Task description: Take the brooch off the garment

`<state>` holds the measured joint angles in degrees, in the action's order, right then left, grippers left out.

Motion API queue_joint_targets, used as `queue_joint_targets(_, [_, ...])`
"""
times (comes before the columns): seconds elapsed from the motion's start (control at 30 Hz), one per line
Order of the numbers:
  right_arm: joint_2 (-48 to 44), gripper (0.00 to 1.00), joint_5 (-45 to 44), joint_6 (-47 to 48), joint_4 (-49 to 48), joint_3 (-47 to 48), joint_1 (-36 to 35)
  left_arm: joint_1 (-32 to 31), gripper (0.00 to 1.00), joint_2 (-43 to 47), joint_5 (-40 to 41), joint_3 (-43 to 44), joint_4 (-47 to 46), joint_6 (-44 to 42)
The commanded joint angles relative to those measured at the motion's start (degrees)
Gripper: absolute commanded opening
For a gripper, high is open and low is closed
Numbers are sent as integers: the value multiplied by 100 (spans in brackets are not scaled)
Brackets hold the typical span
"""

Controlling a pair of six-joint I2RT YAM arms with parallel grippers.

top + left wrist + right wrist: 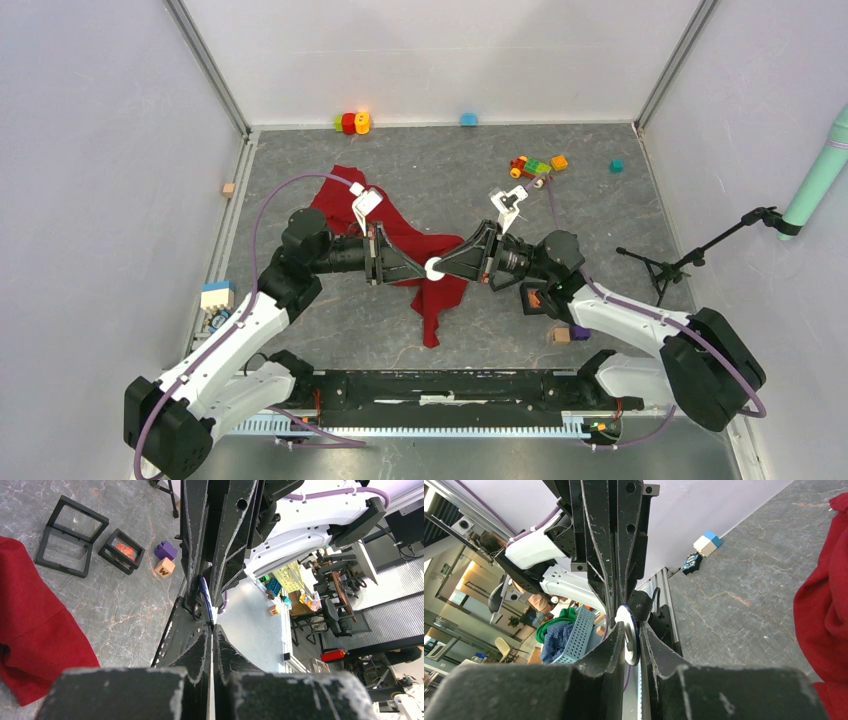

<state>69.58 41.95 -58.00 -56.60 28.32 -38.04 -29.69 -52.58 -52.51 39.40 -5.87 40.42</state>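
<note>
Two black two-finger grippers tip to tip above the middle of the grey marbled table (330, 330), with the round white, blue-rimmed brooch (436, 268) between them. Left gripper (426, 268) clenched tight, fingers pressed flat together, tips right at the edge of the brooch; cannot tell whether nipping any part of it. Right gripper (447, 268) set around the brooch, one finger beside each face of the disc, jaws narrow; cannot tell from either wrist view whether pressed onto it or only just beside it. Brooch on edge, up off the table, over the lower part of the large deep-red soft fabric garment (440, 300) as seen from above. Garment crumpled on the table beneath both arms, broad end toward the far left, narrow tail toward the near edge; apart from the brooch in both wrist views. Near the right arm, a large black square frame (62, 568) and a smaller frame (121, 550) with an orange-red inside, then a purple block (166, 550) just beside a small wooden cube (164, 568).
</note>
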Motion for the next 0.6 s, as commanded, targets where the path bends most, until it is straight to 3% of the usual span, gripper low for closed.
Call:
queue_joint_targets(0.0, [-124, 19, -303, 311, 307, 168, -60, -55, 2, 107, -104, 42, -266, -140])
queue_joint_targets(0.2, [-162, 23, -410, 123, -65, 59, -57, -81, 2, 107, -60, 11, -255, -135])
queue_joint_targets(0.4, [-273, 48, -496, 178, -11, -63, -15, -79, 2, -9, 631, 210, 795, -619])
queue_joint_targets(0.57, [-544, 77, -734, 527, 508, -295, 211, -100, 2, -221, 1261, 344, 1464, -968])
